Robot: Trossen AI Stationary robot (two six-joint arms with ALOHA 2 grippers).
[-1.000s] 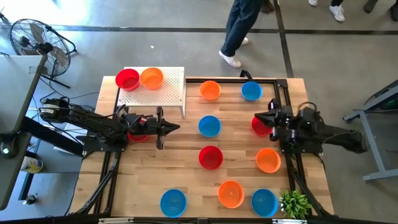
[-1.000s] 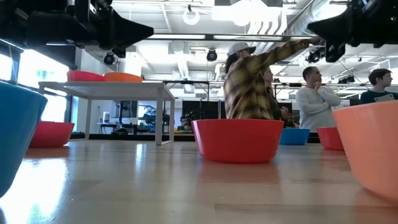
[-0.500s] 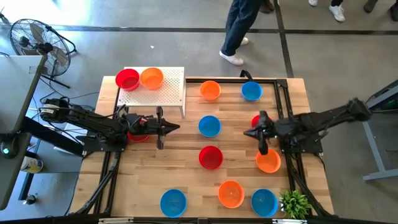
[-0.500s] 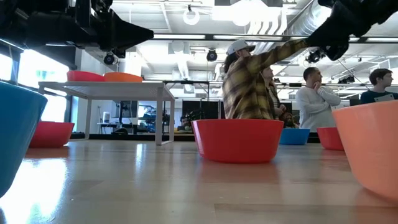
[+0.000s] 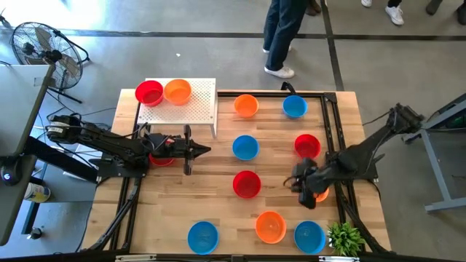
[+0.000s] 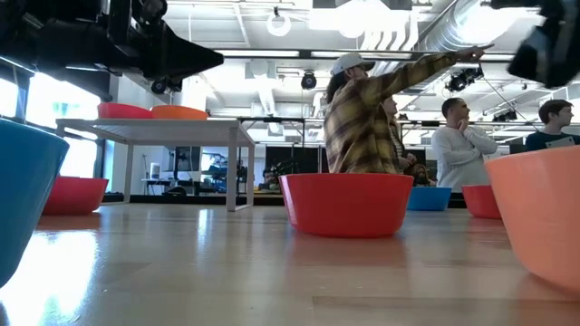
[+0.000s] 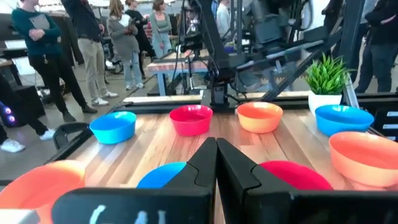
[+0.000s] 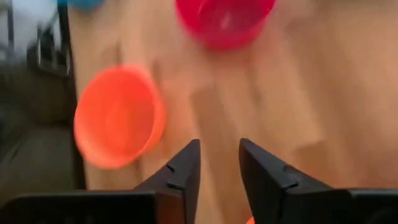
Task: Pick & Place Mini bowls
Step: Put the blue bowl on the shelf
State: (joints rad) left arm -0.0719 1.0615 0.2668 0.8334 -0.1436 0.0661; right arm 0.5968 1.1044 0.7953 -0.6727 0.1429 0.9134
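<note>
Presently the mini bowls lie spread over the worktop. On the white perforated board at the far left corner stand a red bowl and an orange bowl, side by side. Along the far edge sit a second orange bowl and a blue bowl, well apart. Mid-worktop are another blue bowl, a red bowl at centre and a red bowl to its right. Near the front edge lie a blue bowl at left, an orange bowl at the front and a blue bowl beside it, close to a small green plant.

Right gripper hangs just beside a partly hidden orange bowl, between it and the central red bowl. Its jaws stand spread with a clear gap in the right wrist view, holding nothing.

Left gripper waits over the left side, in front of the board, jaws pressed together and empty. One more red bowl lies partly under that arm.

A person's legs show on the floor beyond the worktop.
</note>
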